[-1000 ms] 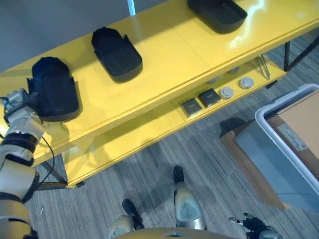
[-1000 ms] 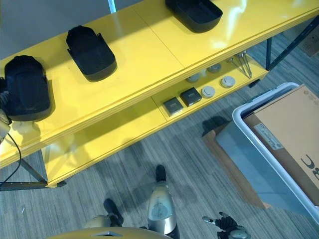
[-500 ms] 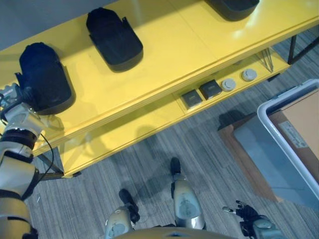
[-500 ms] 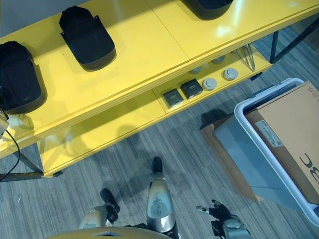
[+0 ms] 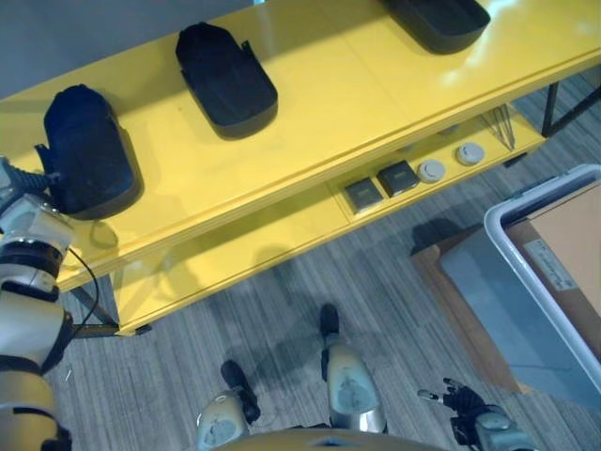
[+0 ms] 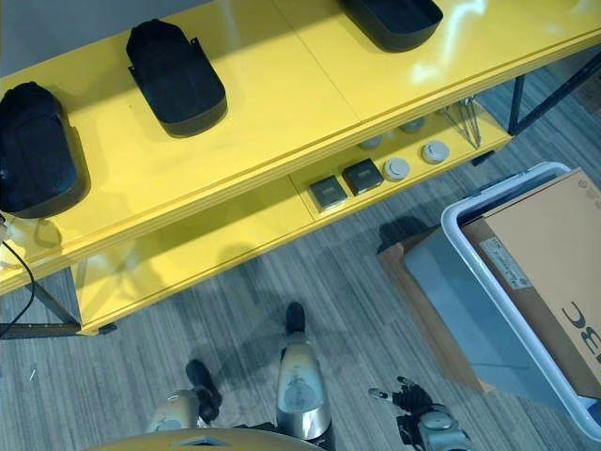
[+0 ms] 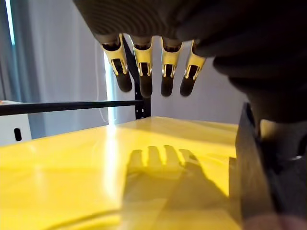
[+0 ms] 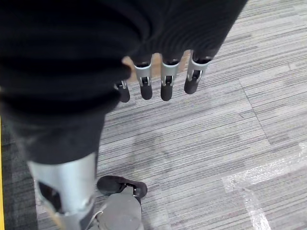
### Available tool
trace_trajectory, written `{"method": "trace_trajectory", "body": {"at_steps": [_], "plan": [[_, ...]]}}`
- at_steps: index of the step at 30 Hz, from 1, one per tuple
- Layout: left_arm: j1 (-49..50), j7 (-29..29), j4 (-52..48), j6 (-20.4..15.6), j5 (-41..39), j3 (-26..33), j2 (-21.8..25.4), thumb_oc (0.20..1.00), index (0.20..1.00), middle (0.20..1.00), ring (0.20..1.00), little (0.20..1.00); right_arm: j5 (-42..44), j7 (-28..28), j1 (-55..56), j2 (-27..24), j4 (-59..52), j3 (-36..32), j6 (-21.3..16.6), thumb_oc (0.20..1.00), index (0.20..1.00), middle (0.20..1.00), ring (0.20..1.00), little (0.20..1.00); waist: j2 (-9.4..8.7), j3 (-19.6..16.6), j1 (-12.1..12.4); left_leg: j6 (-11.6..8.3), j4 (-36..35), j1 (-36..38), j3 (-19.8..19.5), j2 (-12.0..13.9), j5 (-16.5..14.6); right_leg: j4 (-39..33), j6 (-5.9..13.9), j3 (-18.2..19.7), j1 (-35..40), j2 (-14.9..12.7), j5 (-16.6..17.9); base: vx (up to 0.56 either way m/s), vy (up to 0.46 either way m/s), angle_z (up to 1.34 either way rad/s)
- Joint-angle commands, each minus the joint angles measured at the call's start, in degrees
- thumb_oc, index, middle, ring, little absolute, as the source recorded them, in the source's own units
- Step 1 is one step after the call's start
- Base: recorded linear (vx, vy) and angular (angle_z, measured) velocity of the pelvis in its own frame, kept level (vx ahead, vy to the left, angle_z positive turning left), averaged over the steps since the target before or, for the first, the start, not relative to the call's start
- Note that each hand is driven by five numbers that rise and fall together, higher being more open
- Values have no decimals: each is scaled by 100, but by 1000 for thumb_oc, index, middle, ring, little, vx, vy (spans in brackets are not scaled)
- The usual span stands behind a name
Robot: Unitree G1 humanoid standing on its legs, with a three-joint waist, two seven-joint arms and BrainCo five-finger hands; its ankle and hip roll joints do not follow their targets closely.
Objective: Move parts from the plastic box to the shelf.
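The right hand (image 8: pixel 163 76) hung low over the floor, near the robot, its fingers straight and loose, holding nothing. To its right stood the box (image 6: pixel 470 211), white-rimmed, with a cardboard carton (image 6: pixel 545 254) lying in it; whether any parts remained under the carton could not be told.

Farther off, at the left, the left hand (image 7: pixel 153 72) hovered over the near edge of the shelf (image 5: pixel 319 103), fingers straight and spread a little, empty. Just beside it, on the top board, sat the left part (image 5: pixel 84 150), a black rounded shell with one blunt end. A second part (image 5: pixel 225 73) of the same shape lay well apart, farther right, and a third (image 5: pixel 441 19) farther right still.

The placing looked nearly done, so the step in hand was probably adjusting the left part with the left hand. It should go gently with the left part, which sat close to the shelf's edge and could be knocked askew.

The parts looked matte, hollow and light, each lying flat. On the lower board were small square pads (image 5: pixel 380 186) and round discs (image 5: pixel 451 162).
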Motion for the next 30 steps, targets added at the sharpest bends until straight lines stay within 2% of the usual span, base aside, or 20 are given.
{"method": "trace_trajectory", "body": {"at_steps": [1,5,6,7,9,11,13,14,15,16,17,18,22,24,27,28,30], "plan": [[-303,879,-21,-619,-455,249,579,1000,1000,1000,1000,1000,46,-78,343,14,1,106,-94,1000,1000,1000,1000,1000,-78,-285,-29,84,572,-587,-273,349,-76,454,387,437,198,-298,-836,0,0,0],[-26,1550,-1051,-1762,-745,604,611,1000,1000,1000,1000,1000,-124,-177,514,173,-80,27,-80,1000,1000,1000,1000,1000,-51,-377,101,108,414,-381,-287,301,-74,312,413,361,449,-320,-817,28,-41,8],[332,1599,-2088,-2059,-843,817,695,1000,1000,1000,1000,1000,-189,-199,596,276,-138,-75,-22,1000,1000,1000,1000,1000,-32,-429,204,110,324,-283,-308,267,-73,217,431,308,589,-332,-807,176,-75,15],[1475,1054,-4086,-2270,-841,1764,673,1000,1000,1000,1000,1000,-259,-285,757,507,-266,-207,138,1000,1000,1000,1000,1000,-37,-559,430,109,186,-110,-404,181,-83,42,461,166,857,-367,-781,227,-107,9],[2775,429,-5800,-2474,-706,2571,152,1000,1000,1000,1000,1000,-369,-373,965,768,-433,-307,233,1000,1000,1000,1000,1000,-45,-709,657,98,77,-34,-503,148,-52,-44,474,33,1003,-374,-764,178,-85,2],[3550,102,-6547,-2705,-652,2869,-304,1000,1000,1000,1000,1000,-390,-451,1123,886,-575,-341,278,1000,1000,1000,1000,1000,-43,-774,745,84,50,-12,-554,149,-47,-68,482,-38,1076,-380,-776,61,-39,39],[4441,-476,-7162,-3233,-739,2957,-902,1000,1000,1000,1000,1000,-349,-559,1252,1034,-693,-410,348,1000,1000,1000,1000,1000,-35,-803,886,75,20,13,-593,147,-43,-124,492,-137,1171,-384,-775,19,-45,39],[4599,-528,-7248,-3334,-745,2919,-1001,1000,1000,1000,1000,1000,-342,-590,1259,1079,-687,-422,338,1000,1000,1000,1000,1000,-33,-797,917,78,22,15,-601,143,-46,-130,492,-153,1185,-386,-773,-8,-48,17],[5047,-1055,-7422,-3473,-1376,2803,-1305,1000,1000,1000,1000,1000,-226,-686,1290,1160,-575,-428,238,1000,1000,1000,1000,1000,-20,-794,1033,79,29,0,-655,126,-51,-164,482,-207,1229,-389,-763,-26,-33,10],[5319,-1152,-7440,-3567,-1572,2634,-1535,1000,1000,1000,1000,1000,-163,-732,1287,1200,-518,-442,195,1000,1000,1000,1000,1000,-5,-784,1094,81,40,-18,-693,114,-57,-180,480,-249,1252,-392,-756,-41,-37,14],[5585,-1366,-7380,-3558,-1679,2439,-1661,718,718,718,718,718,-85,-768,1291,1214,-451,-455,128,1000,1000,1000,1000,1000,9,-773,1158,86,33,-22,-736,100,-53,-195,481,-289,1272,-393,-742,-44,-37,15],[5791,-1373,-7138,-3839,-1753,2036,-1642,200,200,200,200,200,73,-840,1230,1213,-370,-327,104,1000,1000,1000,1000,1000,-5,-765,1209,92,21,-15,-747,87,-46,-205,488,-331,1289,-397,-730,-35,-31,12],[5647,-1043,-6976,-4203,-1819,1589,-1599,200,200,200,200,200,182,-879,1136,1209,-113,-195,-63,1000,1000,1000,1000,1000,10,-770,1177,108,-16,18,-684,96,-24,-209,497,-337,1285,-409,-707,-5,6,9],[5084,-404,-6761,-4211,-1669,1282,-1680,200,200,200,200,200,208,-910,1032,1227,60,-30,-139,1000,1000,1000,1000,1000,-16,-789,1052,96,-28,60,-577,130,-17,-189,510,-287,1251,-413,-685,14,7,-5],[4411,114,-6334,-4032,-1614,1289,-1742,200,200,200,200,200,22,-804,1050,1136,44,-12,-113,1000,1000,1000,1000,1000,-50,-807,857,75,-16,76,-441,194,-16,-162,522,-165,1158,-399,-664,15,-2,-25],[4206,287,-5991,-3877,-1773,1272,-1794,200,200,200,200,200,-35,-699,1040,1081,68,-18,-127,1000,1000,1000,1000,1000,-72,-824,784,66,11,73,-390,224,-26,-143,522,-112,1123,-392,-674,18,-22,-17],[4023,538,-5421,-3805,-1683,1246,-1943,200,200,200,200,200,-105,-650,1048,1059,20,1,-99,1000,1000,1000,1000,1000,-100,-824,699,61,60,62,-342,260,-38,-92,518,-49,1069,-381,-689,17,-26,-20]]}}
